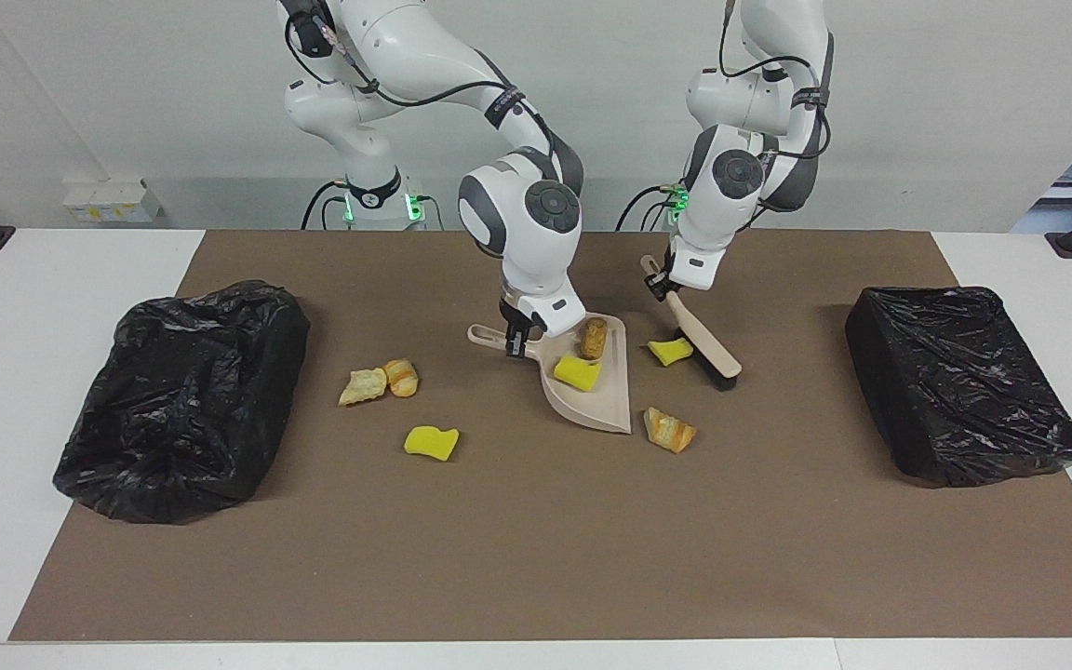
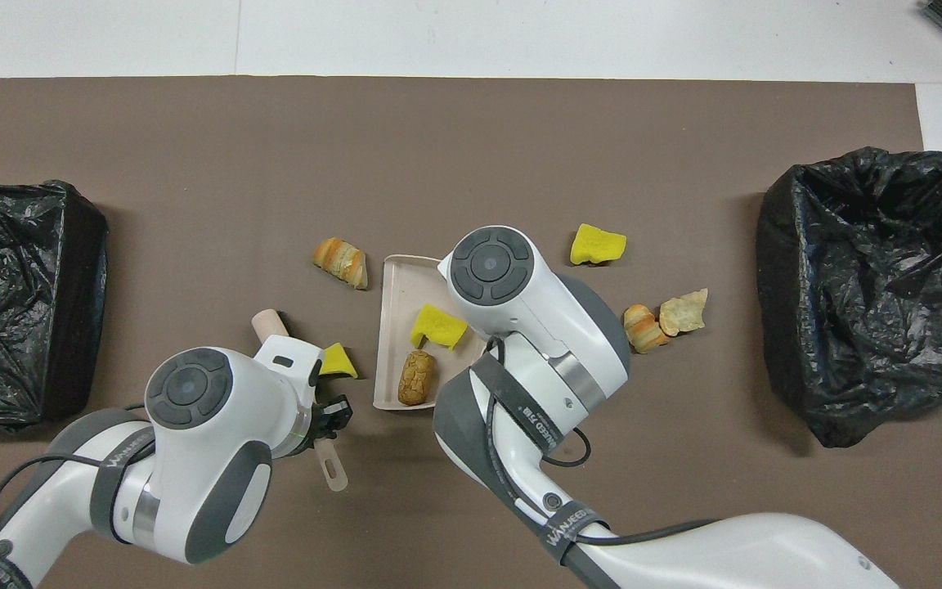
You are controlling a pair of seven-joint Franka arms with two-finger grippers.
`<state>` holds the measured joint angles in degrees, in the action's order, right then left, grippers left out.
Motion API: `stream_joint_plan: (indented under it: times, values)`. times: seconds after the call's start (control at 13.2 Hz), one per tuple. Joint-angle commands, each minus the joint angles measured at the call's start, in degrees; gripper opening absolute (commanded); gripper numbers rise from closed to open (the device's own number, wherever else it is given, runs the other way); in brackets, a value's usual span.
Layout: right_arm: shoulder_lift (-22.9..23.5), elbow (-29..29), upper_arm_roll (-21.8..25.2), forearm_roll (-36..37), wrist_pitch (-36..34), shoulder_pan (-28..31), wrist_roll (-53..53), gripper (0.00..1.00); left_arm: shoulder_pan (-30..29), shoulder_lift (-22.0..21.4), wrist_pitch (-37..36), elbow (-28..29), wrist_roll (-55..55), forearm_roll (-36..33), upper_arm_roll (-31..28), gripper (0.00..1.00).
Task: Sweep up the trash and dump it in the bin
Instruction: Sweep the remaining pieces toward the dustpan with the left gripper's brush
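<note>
The right gripper (image 1: 519, 342) is clamped on the dustpan (image 1: 592, 395) handle at frame centre, and the left gripper (image 1: 662, 284) grips the brush (image 1: 705, 349) beside it. Sweeping looks partway done: two pieces of the trash (image 1: 578, 372), spongy yellow chunks and golden-brown bread, lie in the pan. Next, I judge, the brush must push the yellow chunk (image 1: 670, 351) touching its bristles in; three scraps lie centre-left and one at the pan's lip.

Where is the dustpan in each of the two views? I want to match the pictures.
Facing view: the dustpan lies near the middle of the mat, its handle gripped by the right tool.
Overhead view: the dustpan is at the centre, partly hidden under the right arm.
Shared landmark: the bread piece and the yellow sponge chunk lying in it.
</note>
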<state>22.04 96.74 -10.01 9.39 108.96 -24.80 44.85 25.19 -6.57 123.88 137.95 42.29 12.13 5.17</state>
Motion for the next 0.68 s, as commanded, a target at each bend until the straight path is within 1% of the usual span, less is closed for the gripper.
stream_joint_plan:
  times: [0.0, 0.15, 0.3, 0.38, 0.53, 0.6]
  values:
    - [0.0, 0.3, -0.5, 1.8, -0.4, 1.1, -1.3, 0.0, 5.6, 0.6, 2.7, -0.8, -4.6, 2.5, -0.6, 0.0]
    - [0.0, 0.4, -0.5, 1.8, -0.4, 1.2, -1.3, 0.0, 9.2, 0.9, 5.6, -1.9, -6.2, 4.2, -0.6, 0.0]
    - [0.0, 0.5, -0.5, 1.8, -0.8, 1.5, -1.3, 0.0, 11.6, 1.4, 4.9, -4.0, -6.7, 4.3, -0.7, 0.0]
    - [0.0, 0.5, -0.5, 1.8, -0.9, 1.7, -1.3, 0.0, 11.5, 2.5, 3.8, -5.7, -6.5, 4.3, -0.8, 0.0]
    - [0.0, 0.5, -0.5, 1.8, -0.7, 1.7, -1.3, 0.0, 10.3, 2.4, -2.1, -7.5, -7.5, 3.3, -1.1, 0.0]
    - [0.0, 0.5, -0.5, 1.8, -0.8, 1.7, -1.3, 0.0, 8.7, 2.2, -5.2, -8.1, -10.9, 2.6, -1.2, 0.0]
